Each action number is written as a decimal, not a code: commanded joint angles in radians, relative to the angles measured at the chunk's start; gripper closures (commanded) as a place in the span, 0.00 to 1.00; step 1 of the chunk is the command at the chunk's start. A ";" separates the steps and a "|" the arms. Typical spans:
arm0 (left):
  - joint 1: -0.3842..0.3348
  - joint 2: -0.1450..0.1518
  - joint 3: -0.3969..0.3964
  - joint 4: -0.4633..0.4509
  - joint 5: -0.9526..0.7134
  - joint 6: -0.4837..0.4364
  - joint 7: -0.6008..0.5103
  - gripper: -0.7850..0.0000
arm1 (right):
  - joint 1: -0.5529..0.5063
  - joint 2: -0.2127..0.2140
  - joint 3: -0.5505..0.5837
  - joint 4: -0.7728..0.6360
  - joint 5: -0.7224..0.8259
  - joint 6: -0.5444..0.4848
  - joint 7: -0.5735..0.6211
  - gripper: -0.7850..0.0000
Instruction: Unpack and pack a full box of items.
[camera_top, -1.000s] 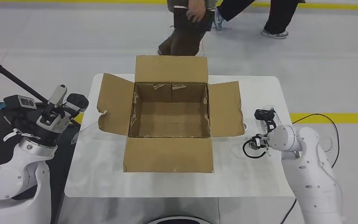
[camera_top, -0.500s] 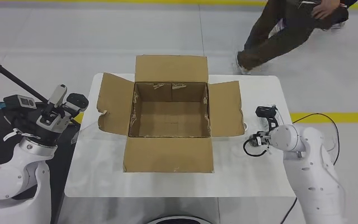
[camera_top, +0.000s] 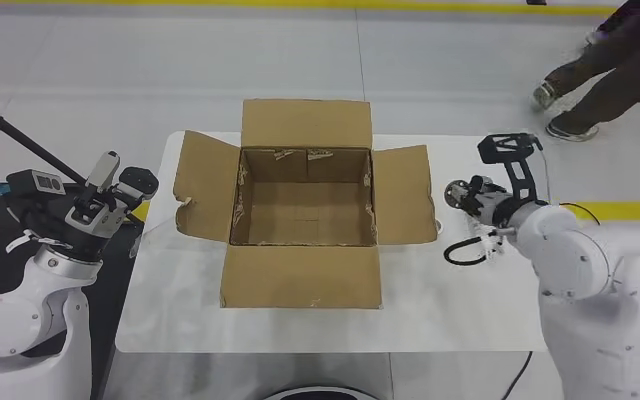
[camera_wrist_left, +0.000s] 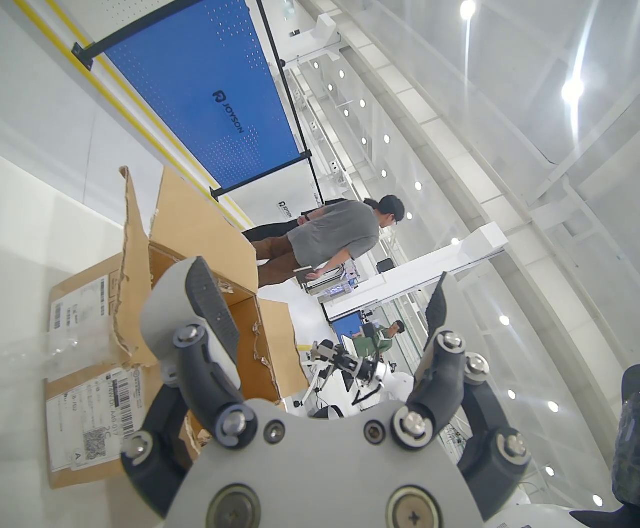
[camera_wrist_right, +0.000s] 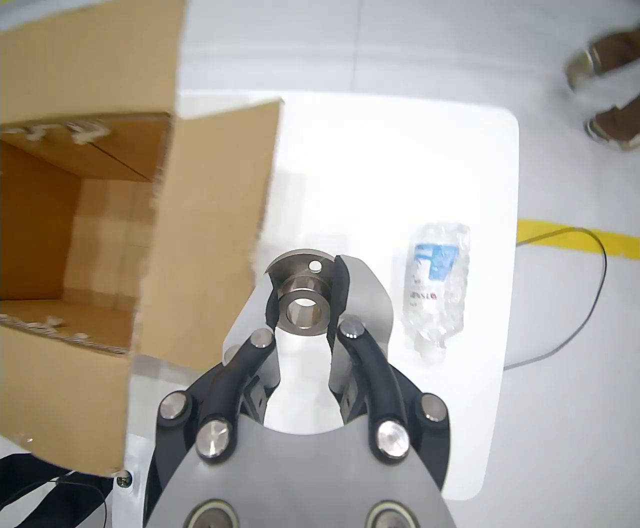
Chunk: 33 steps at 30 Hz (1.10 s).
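An open cardboard box (camera_top: 300, 275) stands mid-table with all its flaps spread and a bare bottom. Beside its right flap (camera_wrist_right: 200, 200), above the white table (camera_top: 460, 310), my right gripper (camera_top: 462, 193) (camera_wrist_right: 305, 295) is shut on a metal flanged bushing (camera_wrist_right: 298, 272). Off the table's left edge, my left gripper (camera_top: 120, 175) (camera_wrist_left: 320, 285) points upward, open, with nothing between its fingers. The box (camera_wrist_left: 200, 235) shows beyond it, labels on its side.
A clear plastic bottle (camera_wrist_right: 437, 285) lies on the table near the right edge, just past the right gripper. A black cable (camera_wrist_right: 590, 310) runs over the floor beyond that edge. People walk on the floor behind the table.
My right gripper has risen from low over the table's right side and turned toward the box's right flap. The left arm has kept still. The people behind have walked off to the right.
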 joint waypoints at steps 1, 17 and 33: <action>0.000 0.000 0.000 0.000 0.000 0.000 0.000 0.00 | 0.036 -0.003 -0.026 -0.013 0.032 -0.001 -0.015 1.00; 0.000 0.000 0.000 0.000 0.000 0.000 0.000 0.00 | 0.580 -0.152 -0.726 0.460 0.094 0.057 -0.113 1.00; 0.000 0.000 0.000 0.000 0.000 0.000 0.000 0.00 | 0.696 -0.409 -1.103 1.069 0.190 0.047 -0.308 1.00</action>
